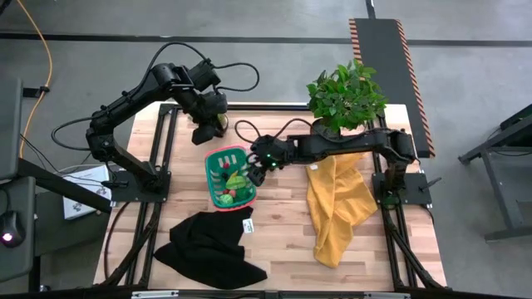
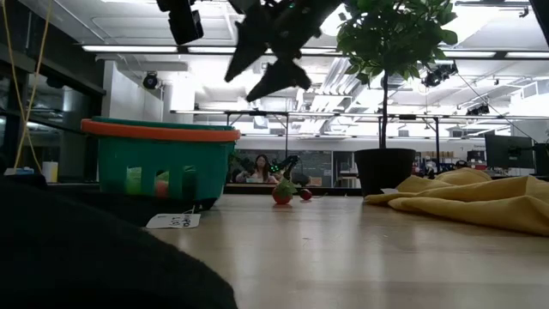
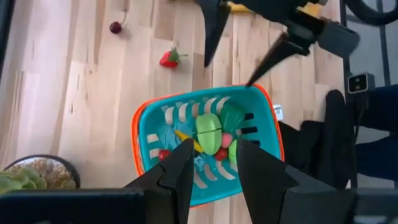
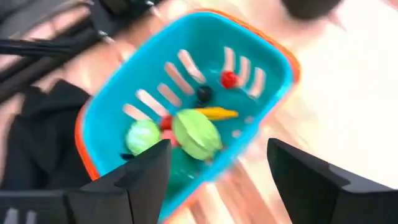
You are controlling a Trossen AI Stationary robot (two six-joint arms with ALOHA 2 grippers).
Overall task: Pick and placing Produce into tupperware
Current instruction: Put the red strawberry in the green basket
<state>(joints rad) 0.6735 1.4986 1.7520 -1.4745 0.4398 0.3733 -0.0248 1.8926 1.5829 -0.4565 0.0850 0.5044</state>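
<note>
The teal basket [image 1: 230, 176] with its red-pink rim stands on the wood table and holds several toy produce pieces: green [image 4: 196, 134], yellow [image 4: 214, 113], red [image 4: 229, 78] and dark [image 4: 203, 94]. A toy strawberry [image 3: 169, 58] and a cherry [image 3: 115, 27] lie on the table to the right of the basket. My right gripper [image 1: 254, 172] hangs open and empty above the basket's right part [image 4: 217, 146]. My left gripper [image 1: 208, 133] is open and empty, raised over the table just past the basket's far edge [image 3: 214, 149].
A potted green plant [image 1: 345, 95] stands at the far right. A yellow cloth [image 1: 337, 203] lies right of the basket and a black cloth [image 1: 212, 245] near it at the front edge. A second pot [image 3: 37, 174] shows below the left wrist. A person [image 2: 256, 167] sits far behind.
</note>
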